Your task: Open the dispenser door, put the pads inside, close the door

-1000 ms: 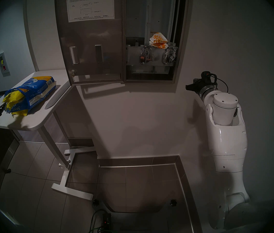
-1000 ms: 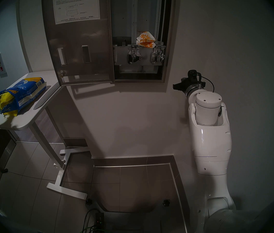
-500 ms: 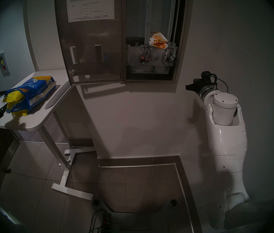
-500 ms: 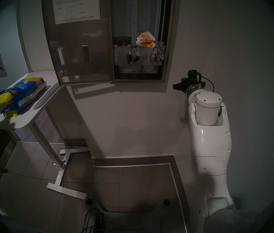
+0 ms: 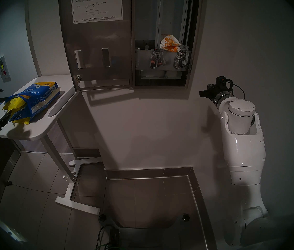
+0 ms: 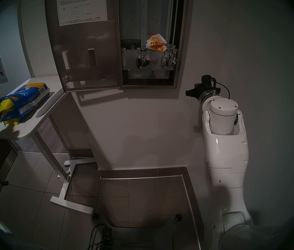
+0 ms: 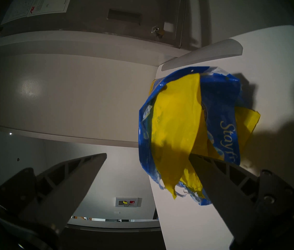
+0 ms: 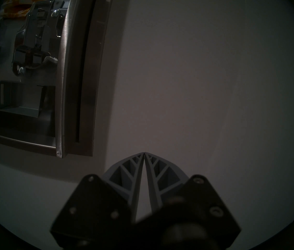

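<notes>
The dispenser door (image 5: 97, 45) stands swung open to the left, its steel back and white instruction sheet facing me. Yellow pads (image 5: 14, 103) (image 7: 175, 127) spill from the torn mouth of a blue bag on the table. My left gripper (image 5: 3, 103) (image 7: 147, 154) is open at that mouth, one finger (image 7: 214, 175) in front of the yellow pads, the other off the table's edge, nothing held. My right gripper (image 5: 200, 93) (image 8: 144, 152) is shut and empty, by the wall right of the dispenser's lower corner.
The blue bag (image 5: 38, 98) lies on a white table (image 5: 34, 130) under the open door. Inside the cabinet, white packets with orange flowers (image 5: 170, 44) rest above two chrome levers (image 5: 156, 61). The table's white foot (image 5: 77, 204) crosses the tiled floor.
My left gripper has moved right, up to the bag's mouth, still open. The right arm and the door have not moved.
</notes>
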`<state>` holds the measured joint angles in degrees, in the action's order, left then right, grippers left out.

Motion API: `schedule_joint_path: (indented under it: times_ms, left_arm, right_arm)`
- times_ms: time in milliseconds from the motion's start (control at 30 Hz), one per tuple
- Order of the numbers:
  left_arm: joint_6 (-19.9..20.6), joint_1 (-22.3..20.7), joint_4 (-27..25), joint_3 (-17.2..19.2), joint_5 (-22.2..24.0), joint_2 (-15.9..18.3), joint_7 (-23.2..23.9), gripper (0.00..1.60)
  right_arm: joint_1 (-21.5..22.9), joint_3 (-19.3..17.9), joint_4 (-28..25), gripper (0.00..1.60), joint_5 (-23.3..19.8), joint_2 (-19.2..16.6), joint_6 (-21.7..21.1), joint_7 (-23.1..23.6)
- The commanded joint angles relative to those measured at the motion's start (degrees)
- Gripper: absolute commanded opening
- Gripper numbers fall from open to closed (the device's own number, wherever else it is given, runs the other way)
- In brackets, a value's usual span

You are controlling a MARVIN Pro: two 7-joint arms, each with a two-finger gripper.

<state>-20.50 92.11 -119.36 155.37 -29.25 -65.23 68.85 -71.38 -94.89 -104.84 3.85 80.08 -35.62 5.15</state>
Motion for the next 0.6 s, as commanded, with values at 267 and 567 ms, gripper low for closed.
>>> schedule_joint_path:
  times_ms: [267,567]
  left_arm:
    - [-0.61,-1.72,0.99,-1.45,-2.74,-0.09,-3.49,1.6]
    - [-1.52,-1.15,0.94,-1.97,-3.54,-1.36,-4.06,1.6]
  right_arm:
    - [0.53,0.02,-0.74,0.51,-0.14,-0.04,0.22,0.1]
    - [0.53,0.03,-0.74,0.51,-0.17,-0.05,0.22,0.08]
